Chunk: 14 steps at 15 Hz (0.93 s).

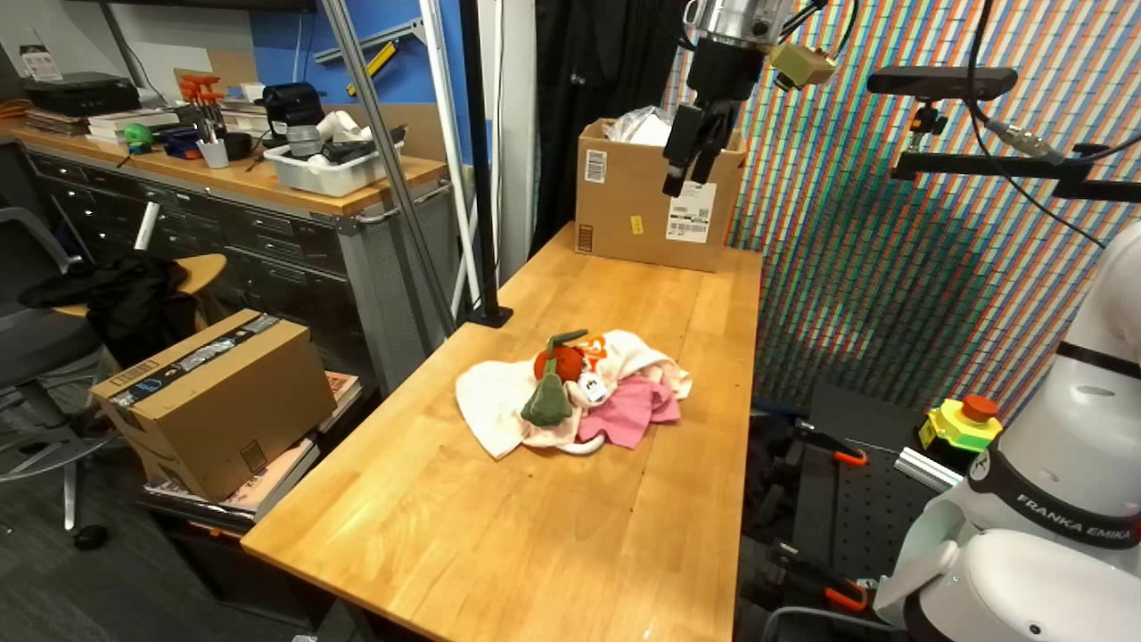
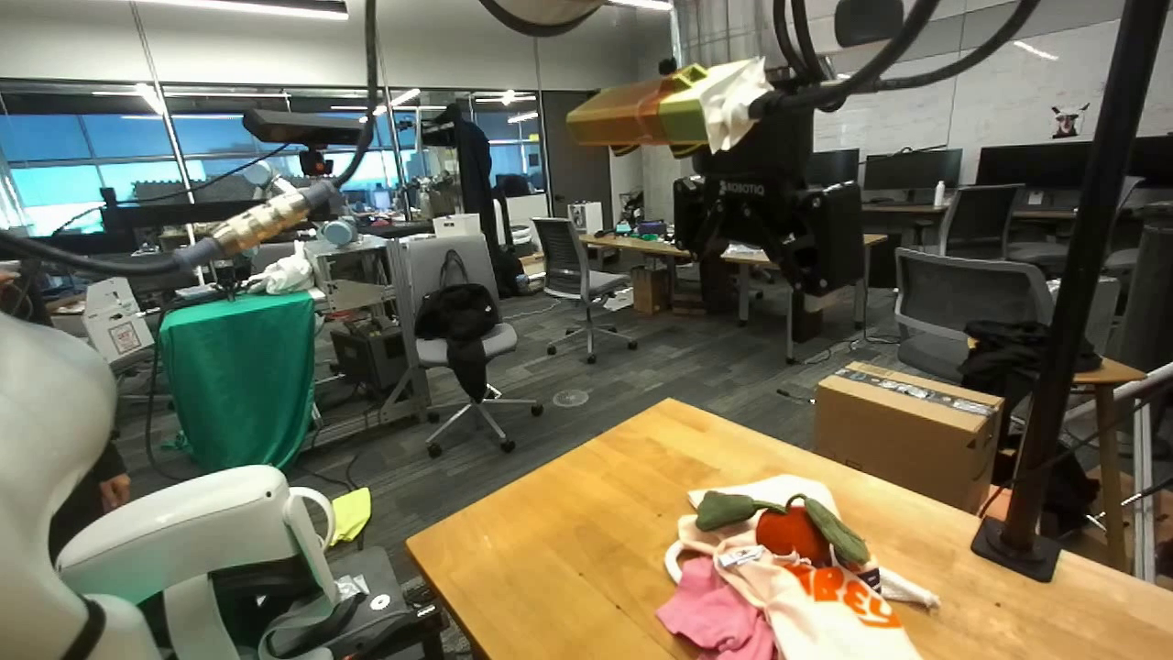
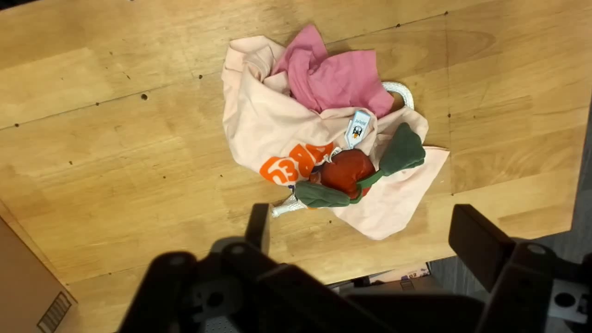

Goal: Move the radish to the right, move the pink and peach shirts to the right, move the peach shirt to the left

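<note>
- Hanging well above the table (image 1: 553,526) with a wide-spread, vacant gripper (image 3: 363,226).
- Probably due to descend leftward and nearward, in an exterior view, to the plush radish (image 1: 566,361) atop the peach shirt (image 3: 286,125).
- Set to close roughly along the span of its leaves (image 3: 402,150).

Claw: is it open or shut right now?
The claw is open: in the wrist view its fingers stand wide apart, gripping nothing.
</note>
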Tool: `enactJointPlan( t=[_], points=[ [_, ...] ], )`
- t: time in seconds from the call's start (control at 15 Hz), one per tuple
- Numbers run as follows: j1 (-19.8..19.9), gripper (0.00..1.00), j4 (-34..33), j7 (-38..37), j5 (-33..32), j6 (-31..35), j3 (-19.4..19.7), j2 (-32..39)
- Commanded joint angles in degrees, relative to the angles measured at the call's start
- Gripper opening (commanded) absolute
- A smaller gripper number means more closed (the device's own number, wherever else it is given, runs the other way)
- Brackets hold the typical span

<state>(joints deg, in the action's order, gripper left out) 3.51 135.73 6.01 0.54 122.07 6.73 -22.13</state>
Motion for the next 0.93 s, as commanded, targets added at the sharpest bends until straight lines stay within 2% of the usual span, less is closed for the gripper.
enactJointPlan(
  t=[0.0,0.33,0.87],
  points=[
    [-1.8,1.00,-7.9,1.0,0.1,-1.6,-2.0,8.6],
    [-3.6,1.00,-18.5,3.6,0.0,-6.4,-4.1,19.3],
    [-2.9,1.00,-31.1,7.1,-1.4,-3.1,-5.4,35.3]
  ],
)
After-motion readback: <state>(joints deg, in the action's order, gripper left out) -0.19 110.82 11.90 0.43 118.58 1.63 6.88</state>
